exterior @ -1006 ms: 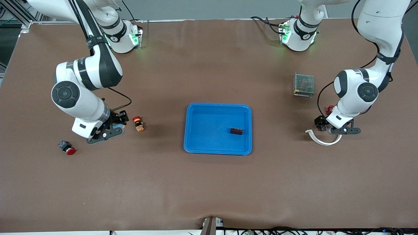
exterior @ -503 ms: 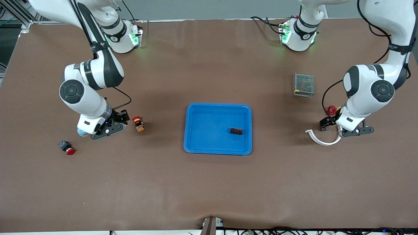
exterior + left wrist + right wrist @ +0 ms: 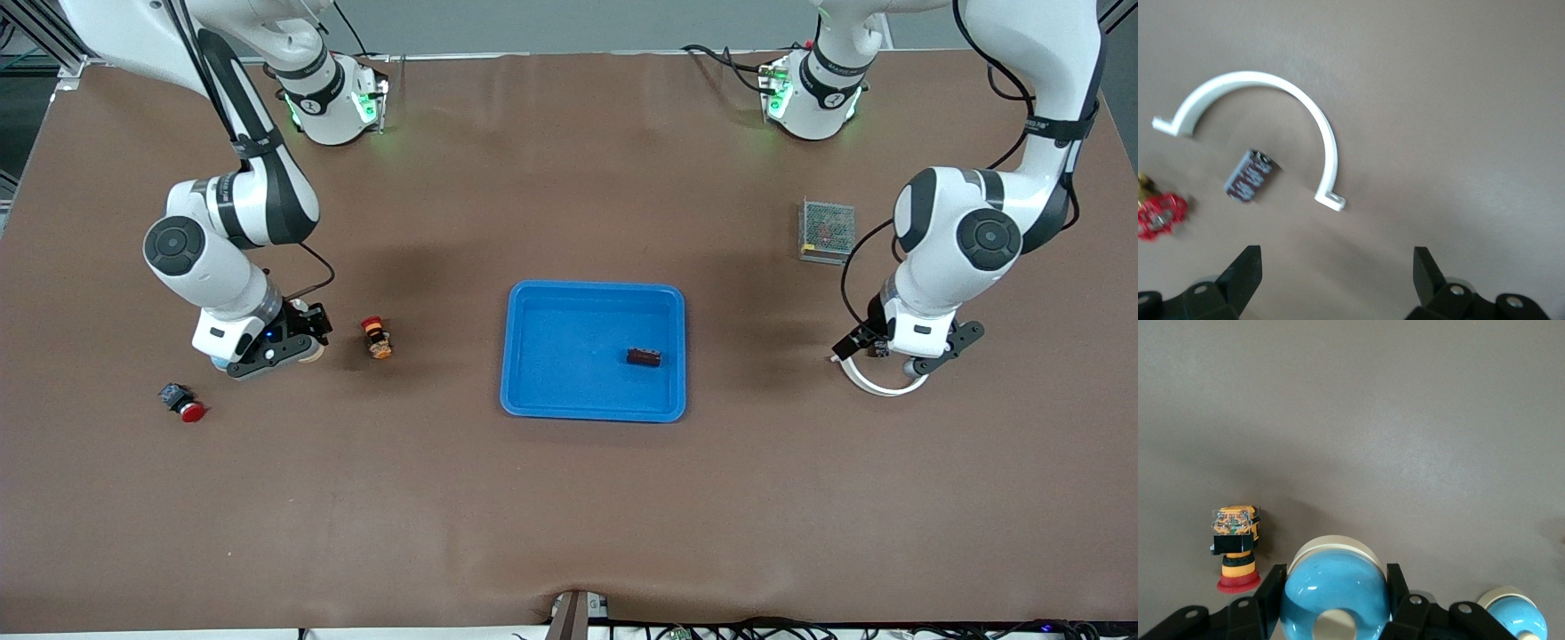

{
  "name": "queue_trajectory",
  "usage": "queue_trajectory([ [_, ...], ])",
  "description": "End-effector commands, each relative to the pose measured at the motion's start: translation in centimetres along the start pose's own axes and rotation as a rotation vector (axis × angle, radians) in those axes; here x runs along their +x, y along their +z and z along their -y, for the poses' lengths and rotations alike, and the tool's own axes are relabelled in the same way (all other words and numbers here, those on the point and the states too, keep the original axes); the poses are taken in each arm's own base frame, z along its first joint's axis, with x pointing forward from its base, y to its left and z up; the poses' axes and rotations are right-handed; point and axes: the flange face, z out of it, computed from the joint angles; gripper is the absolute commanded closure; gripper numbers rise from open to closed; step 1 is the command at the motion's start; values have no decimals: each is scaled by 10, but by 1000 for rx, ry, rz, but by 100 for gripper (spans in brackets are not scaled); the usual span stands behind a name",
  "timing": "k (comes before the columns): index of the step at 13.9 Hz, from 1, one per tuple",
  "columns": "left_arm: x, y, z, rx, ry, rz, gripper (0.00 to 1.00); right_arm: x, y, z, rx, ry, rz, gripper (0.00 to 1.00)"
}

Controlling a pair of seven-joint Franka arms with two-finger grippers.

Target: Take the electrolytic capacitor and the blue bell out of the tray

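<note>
Over the desk's (image 3: 533,516) right-arm end, right claw (image 3: 267,351) clamped on one blue bell (image 3: 1335,593), shifted slightly outward since earlier. Left claw (image 3: 1337,267) spread above one electrolytic capacitor (image 3: 1250,175), outside the tray (image 3: 594,286), within one white clip's (image 3: 1271,83) arc.

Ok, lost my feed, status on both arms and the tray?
Right gripper shut on light blue bell. Left gripper open over dark cylindrical capacitor, on table. Bright blue plastic tray holds small dark block.

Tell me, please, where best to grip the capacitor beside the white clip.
Grip the capacitor across its round body at mid-length, coming straight down: it lies on its side with both long flanks free. Probably stay clear of the white clip arching round it.
</note>
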Motion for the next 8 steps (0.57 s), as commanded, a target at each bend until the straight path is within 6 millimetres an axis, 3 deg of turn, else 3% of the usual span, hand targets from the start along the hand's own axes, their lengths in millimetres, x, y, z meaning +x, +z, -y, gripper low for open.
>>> queue_trajectory([
  [1,-15,-12,-12,5,-142,21,0,-8,14,3,10,-5,-23,46],
  [8,-71,-18,-64,-29,-471,88,0,-16,48,8,15,-9,-20,46],
])
